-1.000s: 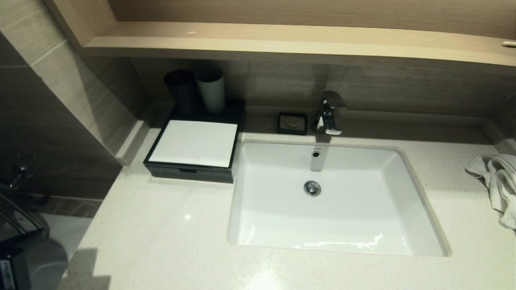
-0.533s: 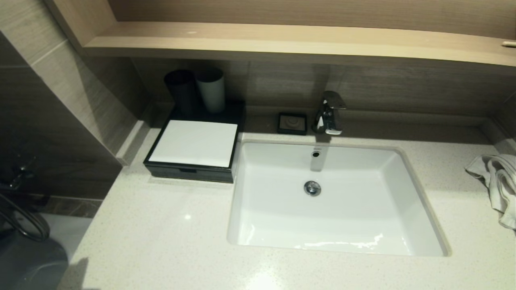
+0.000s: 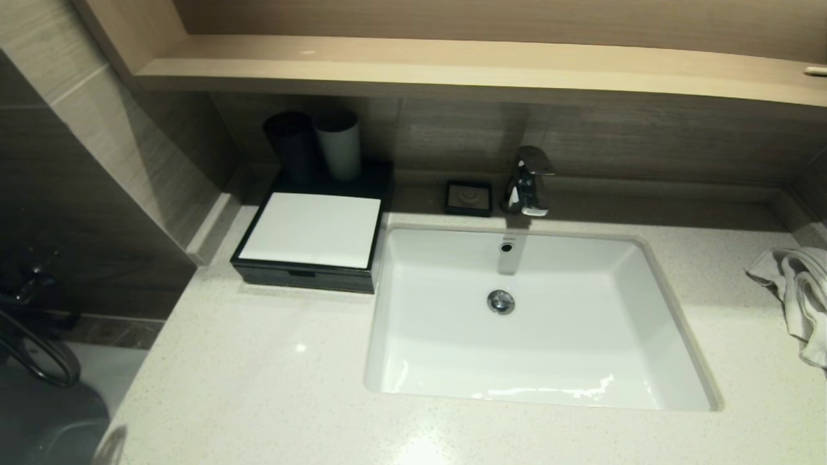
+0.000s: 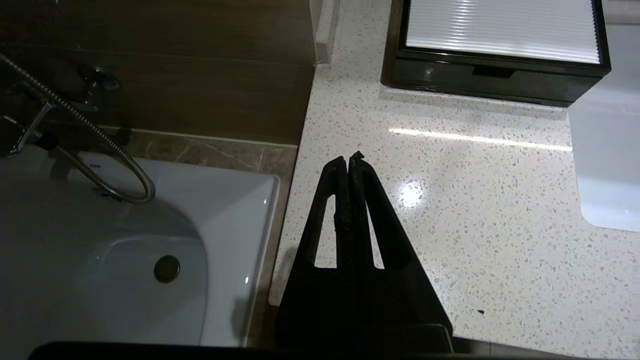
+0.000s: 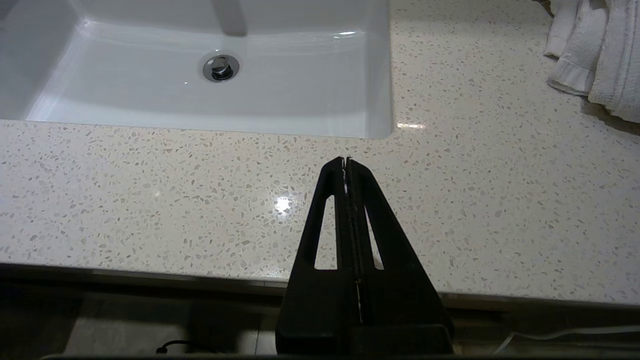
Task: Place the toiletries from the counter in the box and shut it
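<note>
Cataloguing the low flat black rectangular box with a white top panel (image 3: 311, 237): it sits at the back left of the pale speckled off-white stone tabletop (image 3: 258, 374), just beside the white rectangular basin (image 3: 536, 323), with its front drawer (image 4: 492, 80) pushed in flush.

Toiletries: none visible on the tabletop in any view; presumably inside the box, though that is hidden.

Handling, box: judged rigid and light enough to slide on the polished stone if pushed hard. The glossy black faces look slippery. The only evident purchase is the small notch at the top centre of the drawer front (image 4: 492, 71), which suits a fingertip hooked in and drawn straight out, or a flat push on the drawer face to shut it. Two cups, one dark (image 3: 291, 145) and one grey (image 3: 338, 145), stand on the rear of the box and could tip if it is jolted.

Left gripper (image 4: 350, 160): at the near left edge of the tabletop, well apart from the box, fingers pressed together on nothing.

Right gripper (image 5: 346, 162): parked over the near edge of the tabletop in front of the basin, fingers likewise pressed together and empty.

Other items: small black square soap dish (image 3: 468, 197), chrome tap (image 3: 528, 181), white cloth towel (image 3: 795, 290) at the far right, light wooden shelf (image 3: 452, 68) above.
</note>
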